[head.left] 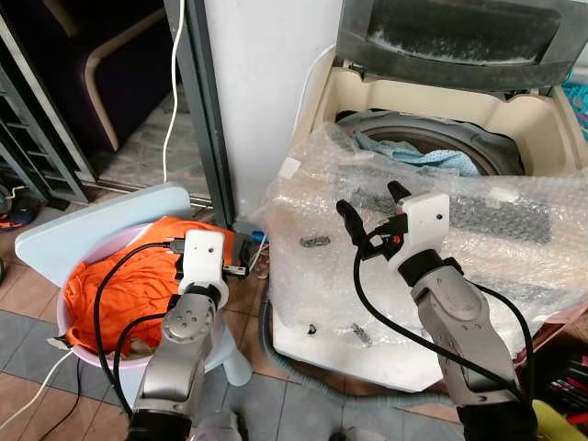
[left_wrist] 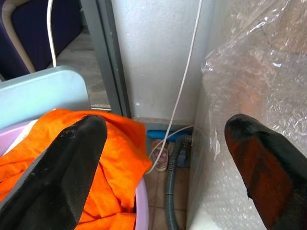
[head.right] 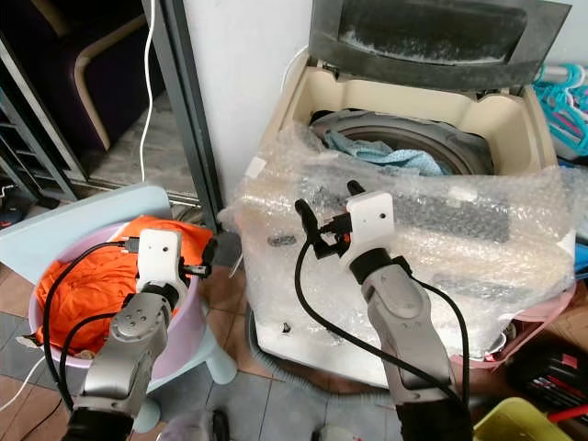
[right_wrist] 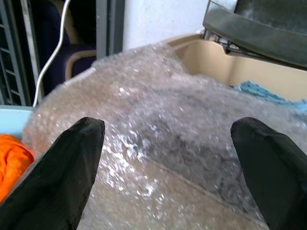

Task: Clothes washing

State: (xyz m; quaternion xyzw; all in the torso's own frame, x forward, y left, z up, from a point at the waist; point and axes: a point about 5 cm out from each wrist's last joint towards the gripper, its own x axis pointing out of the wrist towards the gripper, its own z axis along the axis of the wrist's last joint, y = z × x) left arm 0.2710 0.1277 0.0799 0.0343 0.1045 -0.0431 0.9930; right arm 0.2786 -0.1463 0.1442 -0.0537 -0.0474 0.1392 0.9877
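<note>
Washer lid upright, drum facing up.

Bubble wrap covers the washer front and control panel, center right; markings beneath unreadable. Drum contents mostly hidden; only blue cloth shows. Basin at lower left largely hidden by orange clothes and left arm.

orange garment is lying bunched in the lilac basin on a light-blue plastic chair; beside it, the cream top-loading washing machine is standing lid-up, bubble wrap draping its front, blue cloth sitting in the drum
</note>
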